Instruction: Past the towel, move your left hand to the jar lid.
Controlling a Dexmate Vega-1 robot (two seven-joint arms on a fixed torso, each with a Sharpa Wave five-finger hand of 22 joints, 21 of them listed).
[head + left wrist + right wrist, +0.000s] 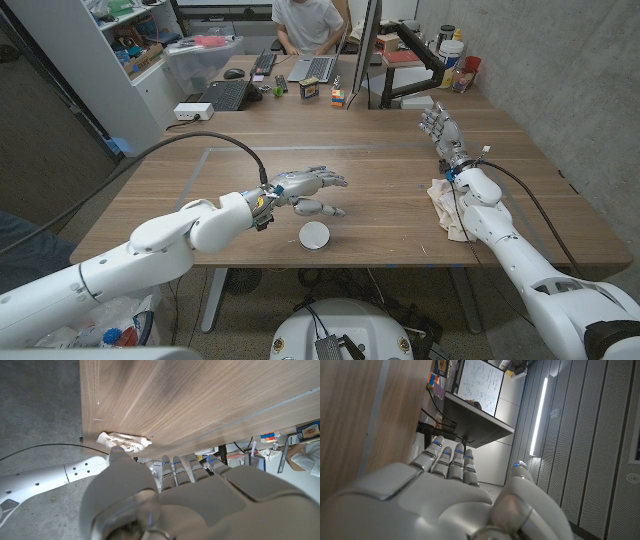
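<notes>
A round white jar lid [314, 236] lies on the wooden table [380, 150] near its front edge. My left hand [308, 189] hovers just behind the lid, fingers stretched out and apart, holding nothing. A crumpled cream towel [444, 206] lies at the right under my right forearm. That towel [124, 442] also appears in the left wrist view, beside the right arm. My right hand [442, 131] is held out beyond the towel with its fingers extended and empty. The left wrist view looks along my left hand [190, 495], and the right wrist view along my right hand [455, 490].
A second desk behind the table carries a keyboard [225, 95], a laptop [313, 68], colour cubes [338, 97] and a monitor stand [372, 55]. A person [308, 22] sits behind it. Bottles and cups [452, 48] stand at the back right by the wall.
</notes>
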